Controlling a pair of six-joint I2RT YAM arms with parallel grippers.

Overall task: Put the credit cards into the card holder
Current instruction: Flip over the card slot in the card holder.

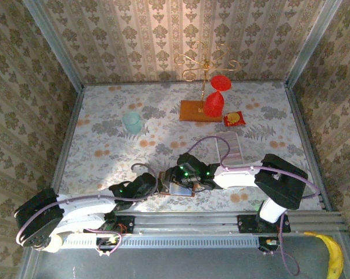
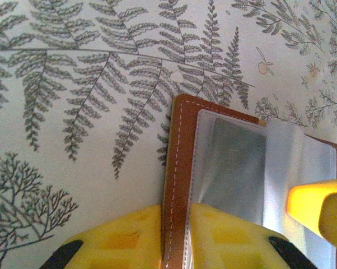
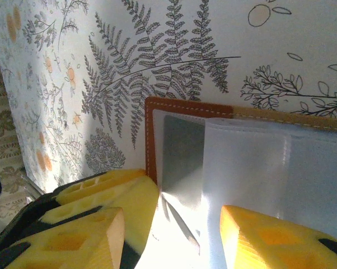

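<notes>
My left tool (image 2: 174,224) has yellow fingers (image 2: 123,238) edged in black. Between them runs the card holder (image 2: 178,168), orange-brown with white stitching, its inner pockets glossy grey. Beyond the tool, the desk (image 2: 73,112) is pale with grey-green fern prints.

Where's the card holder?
In the top view, the card holder lies open at the table's near middle, between the left gripper, which pinches its edge, and the right gripper.

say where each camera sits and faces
Top external: above and behind the arm bases, looking down on the table; both arms meet at the card holder.
Left wrist: on the left arm, facing the card holder; the left jaws clamp its leather edge.
Right wrist: on the right arm, facing the clear pockets; the right jaws stand apart.
Both wrist views share the card holder.
</notes>
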